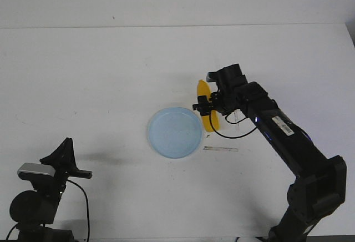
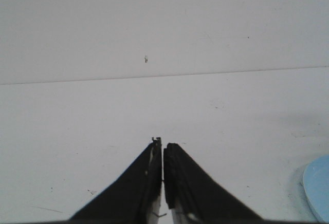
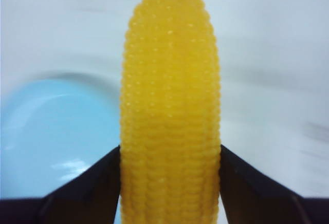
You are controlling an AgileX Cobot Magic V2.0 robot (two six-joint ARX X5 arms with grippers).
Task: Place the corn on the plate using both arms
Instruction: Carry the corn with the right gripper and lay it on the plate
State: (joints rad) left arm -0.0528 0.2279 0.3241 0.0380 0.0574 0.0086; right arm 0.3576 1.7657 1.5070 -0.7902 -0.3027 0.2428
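Observation:
The yellow corn [image 1: 204, 92] is held in my right gripper [image 1: 207, 107], lifted just right of the pale blue plate [image 1: 175, 132] at the table's middle. In the right wrist view the corn [image 3: 170, 111] fills the gap between both black fingers [image 3: 90, 185], with the plate [image 3: 51, 131] beneath and to one side. My left gripper [image 1: 83, 172] is at the near left, far from the plate. In the left wrist view its jaws [image 2: 163, 149] are pressed together and empty, and the plate's edge [image 2: 317, 188] just shows.
A thin pale strip [image 1: 220, 149] lies on the white table [image 1: 83, 86] right of the plate. A black cable [image 1: 236, 132] loops below the right gripper. The table's far edge meets a white wall.

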